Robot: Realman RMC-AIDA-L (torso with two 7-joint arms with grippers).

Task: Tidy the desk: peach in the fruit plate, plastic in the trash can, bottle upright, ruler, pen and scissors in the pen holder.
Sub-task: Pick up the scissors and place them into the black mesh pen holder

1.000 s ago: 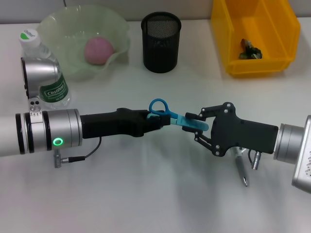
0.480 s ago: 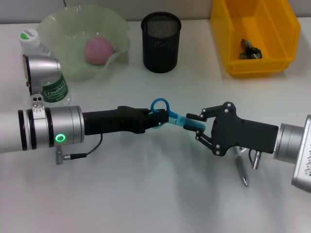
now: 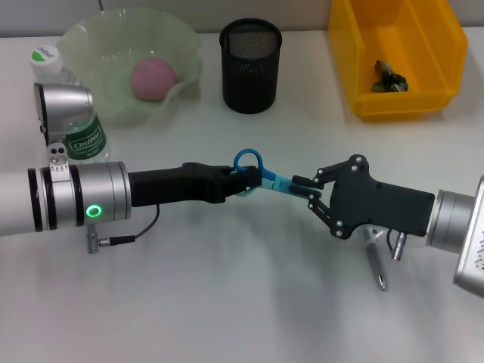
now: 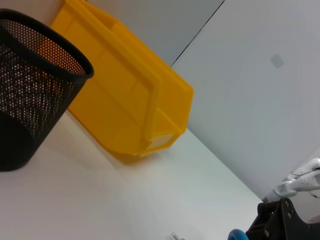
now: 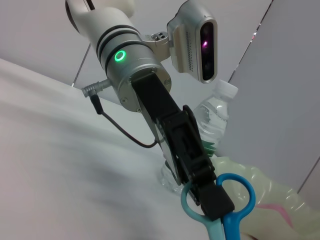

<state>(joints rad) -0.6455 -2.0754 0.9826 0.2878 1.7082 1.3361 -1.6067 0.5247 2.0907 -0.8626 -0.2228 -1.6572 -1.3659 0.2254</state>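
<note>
The scissors [image 3: 265, 178], blue loops and blue blade cover, hang above the desk [image 3: 227, 302] at its middle. My left gripper [image 3: 253, 180] is shut on their handle end, also shown in the right wrist view [image 5: 212, 197]. My right gripper [image 3: 308, 190] is nearly shut on the blade tip. The peach [image 3: 154, 78] lies in the fruit plate [image 3: 87, 38]. The bottle [image 3: 76, 125] stands upright, partly behind my left arm. The plastic [image 3: 389, 79] lies in the trash can [image 3: 355, 45]. A pen [image 3: 376, 265] lies on the desk under my right arm. The pen holder [image 3: 250, 66] stands at the back. The ruler is out of view.
The left wrist view shows the pen holder [image 4: 30, 90] beside the trash can [image 4: 125, 100]. Bottle, fruit plate, pen holder and trash can line the desk's far side. Both arms meet near the middle.
The scissors have stayed about where they were, and the right fingers have closed further on their blade. My right gripper has shifted slightly right.
</note>
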